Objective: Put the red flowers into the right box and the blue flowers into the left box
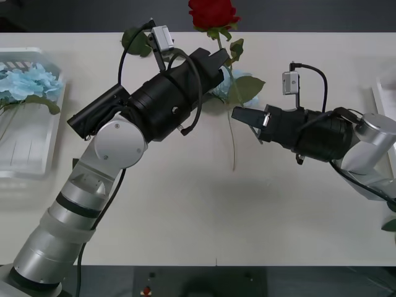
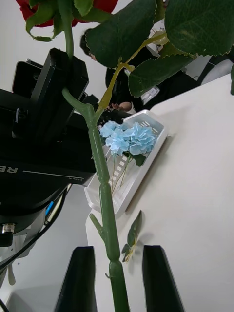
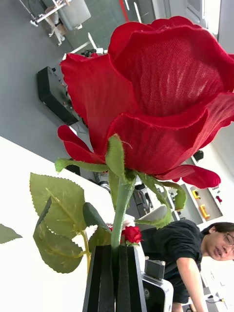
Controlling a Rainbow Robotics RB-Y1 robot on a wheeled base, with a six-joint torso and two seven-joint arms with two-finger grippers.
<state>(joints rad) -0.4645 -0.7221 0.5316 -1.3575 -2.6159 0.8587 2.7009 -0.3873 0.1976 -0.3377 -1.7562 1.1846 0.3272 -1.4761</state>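
Note:
My left gripper [image 1: 220,60] is shut on the stem of a red flower [image 1: 212,13] and holds it up over the far middle of the table, bloom high. In the left wrist view the black fingers [image 3: 105,280] are pressed on the stem under the big red bloom [image 3: 156,97]. My right gripper [image 1: 239,115] is open around the lower stem [image 2: 108,229], which runs between its fingers [image 2: 80,280]. Blue flowers [image 1: 28,83] lie in the left box [image 1: 25,164]. Another blue flower [image 1: 242,79] lies on the table behind the stem. The right box [image 1: 380,102] shows only its edge.
The left arm's black wrist [image 2: 39,146] is close beside the stem. A loose green leaf [image 2: 134,231] lies on the table near the left box [image 2: 146,170]. Another leaf [image 1: 390,225] shows at the right edge. The near half of the table is bare white.

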